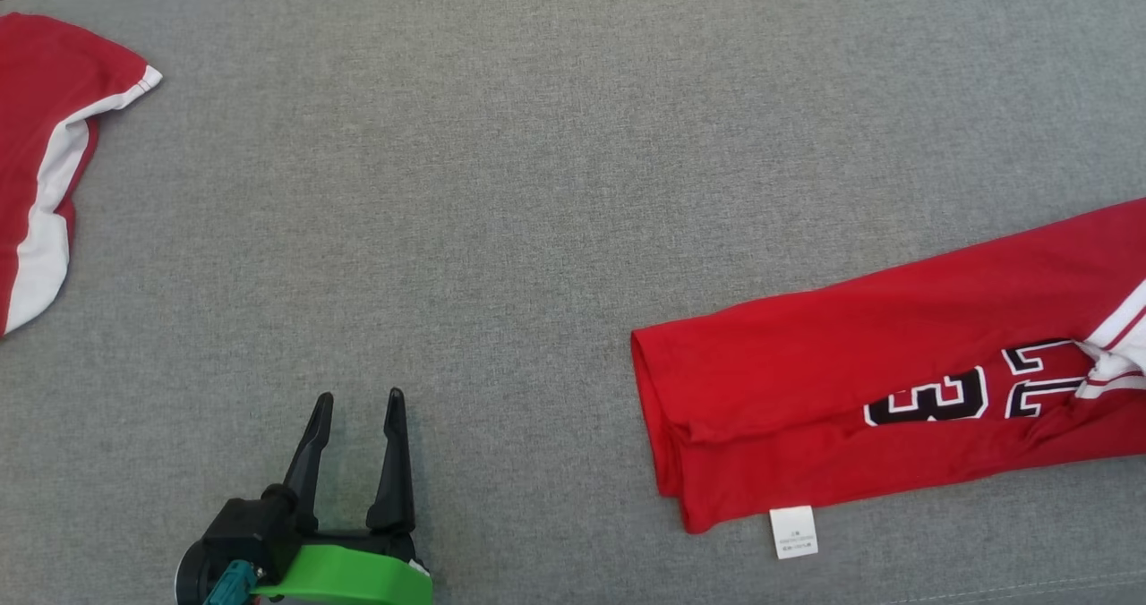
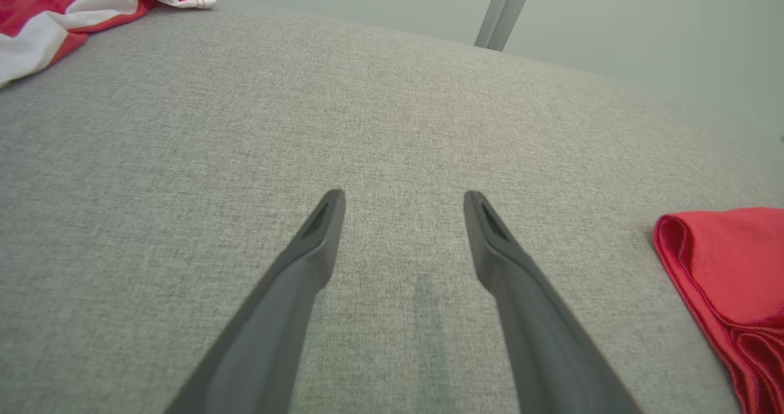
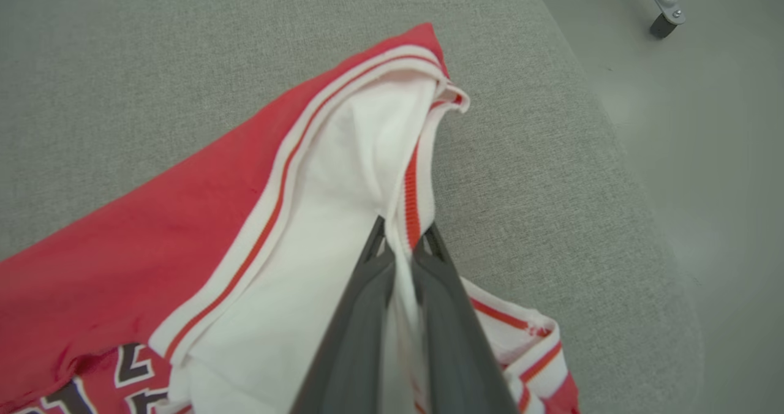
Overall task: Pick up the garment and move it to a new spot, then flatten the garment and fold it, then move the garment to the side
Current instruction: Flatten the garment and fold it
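Head view: a red jersey [image 1: 850, 354] lies folded into a long band on the right part of the grey fabric-covered worktop [image 1: 537, 184], running off that view's right edge. Black numerals edged in white show on its top layer, and a white label [image 1: 793, 531] pokes out onto the worktop from its near edge. A second red-and-white garment [image 1: 36, 140] lies at the worktop's far left. The left claw [image 1: 359, 395] is over the worktop's near left part, with its two dark fingers spread apart and nothing between them, well apart from both garments.

Left wrist view: the left claw [image 2: 403, 196] hangs just above bare worktop with its fingers wide apart and empty. The folded end of the red jersey [image 2: 723, 261] lies on the worktop at the right of this view, and the red-and-white garment [image 2: 55, 3] lies at the upper left corner. Beyond the worktop's far edge stands a metal leg [image 2: 505, 10].

Right wrist view: the right claw [image 3: 405, 230] is clamped together on a pinch of the red jersey's white, red-striped trim, and the cloth rises in a tented ridge from the fingertips. The rest of the jersey [image 3: 153, 218] spreads over the worktop [image 3: 520, 187] to the left. Past the worktop's edge lies pale floor [image 3: 704, 157], with a castor [image 3: 664, 25] on a metal leg.
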